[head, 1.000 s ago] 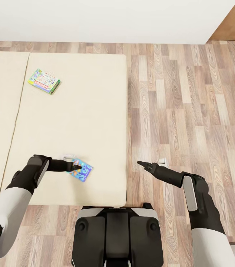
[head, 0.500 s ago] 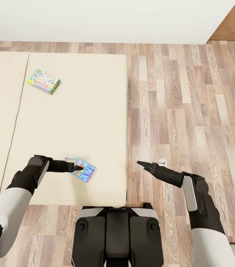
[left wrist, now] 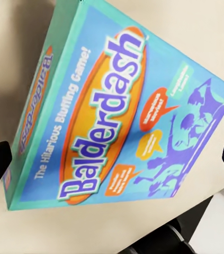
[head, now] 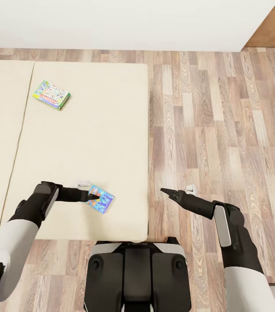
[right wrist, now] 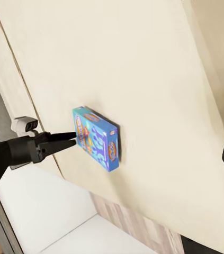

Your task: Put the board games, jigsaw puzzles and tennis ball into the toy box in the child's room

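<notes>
On the beige bed lie two board games. The blue Balderdash box rests near the bed's front right part. My left gripper is open at the box's left side, with a finger past each of its edges in the left wrist view. The pale green-edged box lies far back on the left of the mattress. My right gripper hovers open over the wooden floor to the right of the bed, holding nothing. The table, toy box, puzzles and ball are out of view.
Wooden floor stretches to the right of the bed. A white wall runs behind it, with a brown wooden panel at the back right. My dark base stands against the bed's front edge.
My left gripper has shifted a little to the right, and the blue box has slid to the right with it. The right arm has not moved.
</notes>
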### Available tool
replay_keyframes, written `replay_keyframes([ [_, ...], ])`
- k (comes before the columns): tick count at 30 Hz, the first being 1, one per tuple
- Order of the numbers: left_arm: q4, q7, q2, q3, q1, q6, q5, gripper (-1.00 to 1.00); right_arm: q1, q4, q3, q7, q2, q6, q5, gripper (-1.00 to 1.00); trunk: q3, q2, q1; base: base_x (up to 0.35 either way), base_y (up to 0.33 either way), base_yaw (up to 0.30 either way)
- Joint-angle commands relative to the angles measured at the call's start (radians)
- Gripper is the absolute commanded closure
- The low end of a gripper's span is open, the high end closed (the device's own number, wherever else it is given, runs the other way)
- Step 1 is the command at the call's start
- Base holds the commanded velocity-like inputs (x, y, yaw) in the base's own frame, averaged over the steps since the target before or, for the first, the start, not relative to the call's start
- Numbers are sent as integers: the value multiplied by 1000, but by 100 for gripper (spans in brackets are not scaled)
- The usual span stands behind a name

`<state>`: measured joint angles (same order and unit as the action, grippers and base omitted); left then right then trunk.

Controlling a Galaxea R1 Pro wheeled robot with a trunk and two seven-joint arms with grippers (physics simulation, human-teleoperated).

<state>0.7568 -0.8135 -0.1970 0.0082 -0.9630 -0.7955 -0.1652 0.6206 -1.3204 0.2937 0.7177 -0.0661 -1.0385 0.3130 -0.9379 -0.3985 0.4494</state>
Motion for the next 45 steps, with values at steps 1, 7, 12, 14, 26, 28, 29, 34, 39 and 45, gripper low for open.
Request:
replay_keyframes([
  [1,1,-10,2,1,0,-3,-10,-100,1,0,3,8,-1,-5,-6,-100,-1,-2,1,0,0,0],
  [7,1,-32,5,2,-1,-5,-7,-100,1,0,4,9,0,-5,-5,-100,-1,-2,1,0,0,0],
  [12,1,-79,12,2,-1,-7,-7,-100,1,0,5,9,0,-6,-5,-100,-1,-2,1,0,0,0],
  [14,1,-85,13,1,-1,-7,-7,-100,1,0,5,9,0,-6,-5,-100,-1,-2,1,0,0,0],
  [26,2,-142,23,2,0,-11,-5,-100,1,0,5,10,0,-7,-5,-100,-1,-2,1,0,0,0],
  [28,2,-153,27,2,0,-16,-6,-100,1,0,5,10,0,-8,-5,-100,-1,-2,1,0,0,0],
  [29,2,-157,31,2,0,-18,-6,-100,1,0,5,11,0,-8,-5,-100,-1,-2,1,0,0,0],
  [34,3,-163,42,1,0,-23,-6,-100,1,0,5,11,0,-8,-4,-100,-1,-2,1,0,0,0],
  [39,4,-169,52,1,0,-25,-7,-100,1,0,5,11,0,-8,-4,-100,-1,-2,1,0,0,0],
  [45,4,-171,66,1,1,-32,-8,-100,1,0,5,11,0,-8,-3,-100,-1,-2,1,0,0,0],
])
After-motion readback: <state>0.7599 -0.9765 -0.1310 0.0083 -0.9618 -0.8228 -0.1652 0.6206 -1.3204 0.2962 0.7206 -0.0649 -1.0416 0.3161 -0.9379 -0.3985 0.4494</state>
